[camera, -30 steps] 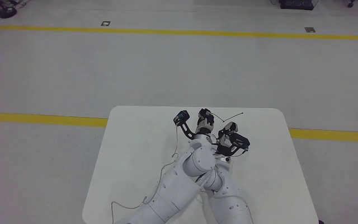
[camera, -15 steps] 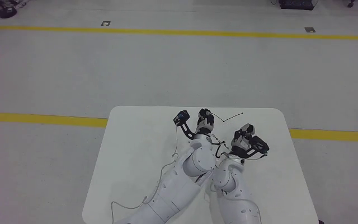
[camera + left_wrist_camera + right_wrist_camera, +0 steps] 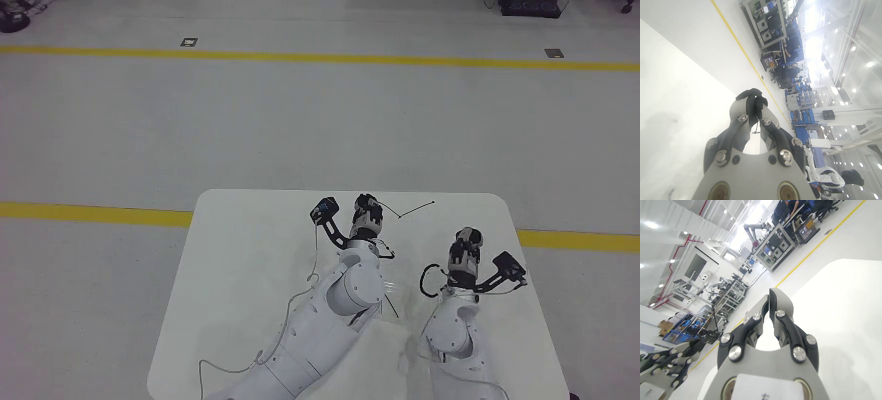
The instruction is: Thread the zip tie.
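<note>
A thin black zip tie (image 3: pixel 417 209) is pinched between the closed fingers of the left gripper (image 3: pixel 368 212). Seen from above, its long free part runs out with a sharp bend from the gripper over the far part of the white table (image 3: pixel 250 260). It slants nearer and to the right, then turns back toward the far edge, and its tip is near that edge. In the left wrist view, a short stub of the tie (image 3: pixel 757 125) pokes out behind the finger pads and ends in a small crosswise piece.
</note>
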`<action>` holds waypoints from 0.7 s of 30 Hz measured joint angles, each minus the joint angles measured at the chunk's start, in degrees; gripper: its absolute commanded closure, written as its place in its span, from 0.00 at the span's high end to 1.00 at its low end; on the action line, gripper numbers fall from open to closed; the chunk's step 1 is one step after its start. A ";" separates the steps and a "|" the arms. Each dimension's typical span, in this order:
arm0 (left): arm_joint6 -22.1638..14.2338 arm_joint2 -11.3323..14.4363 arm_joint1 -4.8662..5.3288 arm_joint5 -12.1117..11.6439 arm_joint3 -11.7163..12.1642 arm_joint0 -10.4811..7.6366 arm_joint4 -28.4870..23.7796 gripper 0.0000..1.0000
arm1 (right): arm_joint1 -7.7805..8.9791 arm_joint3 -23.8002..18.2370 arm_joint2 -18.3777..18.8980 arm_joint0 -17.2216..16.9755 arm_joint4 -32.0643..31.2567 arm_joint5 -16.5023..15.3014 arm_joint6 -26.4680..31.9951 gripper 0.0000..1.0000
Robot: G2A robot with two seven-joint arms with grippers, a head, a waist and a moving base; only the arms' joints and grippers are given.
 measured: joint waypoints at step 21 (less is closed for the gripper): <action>10.62 1.68 -0.85 0.00 6.11 -1.97 9.51 0.00 | 0.82 -3.37 0.29 0.09 7.93 -3.32 16.71 1.00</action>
